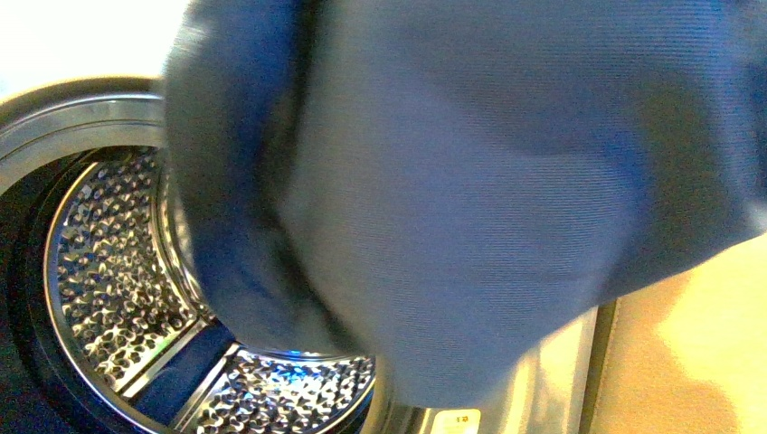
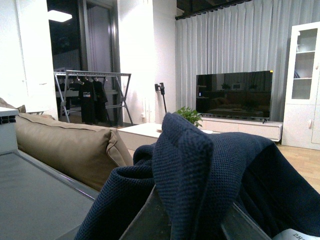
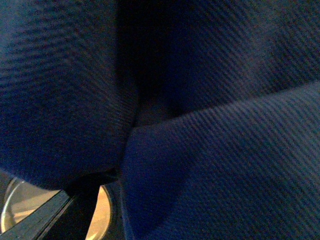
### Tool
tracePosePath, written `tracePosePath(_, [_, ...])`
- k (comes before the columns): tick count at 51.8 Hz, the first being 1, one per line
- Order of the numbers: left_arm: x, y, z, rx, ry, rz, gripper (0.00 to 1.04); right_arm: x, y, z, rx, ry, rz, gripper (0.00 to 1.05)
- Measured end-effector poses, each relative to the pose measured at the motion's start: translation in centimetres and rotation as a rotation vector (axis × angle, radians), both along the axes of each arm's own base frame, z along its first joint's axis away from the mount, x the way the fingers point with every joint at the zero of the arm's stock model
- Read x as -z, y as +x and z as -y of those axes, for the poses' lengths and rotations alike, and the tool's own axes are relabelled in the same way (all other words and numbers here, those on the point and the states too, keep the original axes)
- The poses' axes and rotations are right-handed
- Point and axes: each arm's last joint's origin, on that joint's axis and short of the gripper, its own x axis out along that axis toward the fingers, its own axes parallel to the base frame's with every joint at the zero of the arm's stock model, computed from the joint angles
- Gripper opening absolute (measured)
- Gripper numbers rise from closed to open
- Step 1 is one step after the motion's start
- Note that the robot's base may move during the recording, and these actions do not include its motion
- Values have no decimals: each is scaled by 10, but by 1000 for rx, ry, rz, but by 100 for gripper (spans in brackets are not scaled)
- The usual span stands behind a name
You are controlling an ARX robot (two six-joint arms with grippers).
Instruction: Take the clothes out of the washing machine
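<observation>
The blue ribbed clothes [image 1: 470,190] hang close before the front camera and fill most of that view. Behind them, at lower left, the washing machine [image 1: 54,127] shows its round porthole and perforated steel drum [image 1: 108,271]. No gripper shows in the front view. In the left wrist view the dark blue clothes [image 2: 200,175] are draped in a fold over my left gripper [image 2: 187,220], which is shut on them; its grey fingers [image 2: 145,220] show under the cloth. In the right wrist view the clothes [image 3: 200,150] cover nearly everything; my right gripper is open, one dark finger showing at the lower left.
The left wrist view looks into a living room: a tan sofa cushion [image 2: 65,145], a white low table [image 2: 142,132] with a plant, a television [image 2: 234,95], a clothes rack [image 2: 92,97] and a white cabinet [image 2: 305,85]. A pale wood panel [image 1: 678,353] stands right of the machine.
</observation>
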Motion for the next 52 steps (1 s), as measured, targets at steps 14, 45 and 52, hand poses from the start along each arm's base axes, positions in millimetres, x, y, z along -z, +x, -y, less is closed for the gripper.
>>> tracePosePath(14, [0,0,0,0,0,0,6,-6,-25,-5,-68,2,83,97])
tracePosePath(45, [0,0,0,0,0,0,6,-25,-19,-7,9,143,30,97])
tracePosePath(52, [0,0,0,0,0,0,6,-32,-11,-21,34,170,5,97])
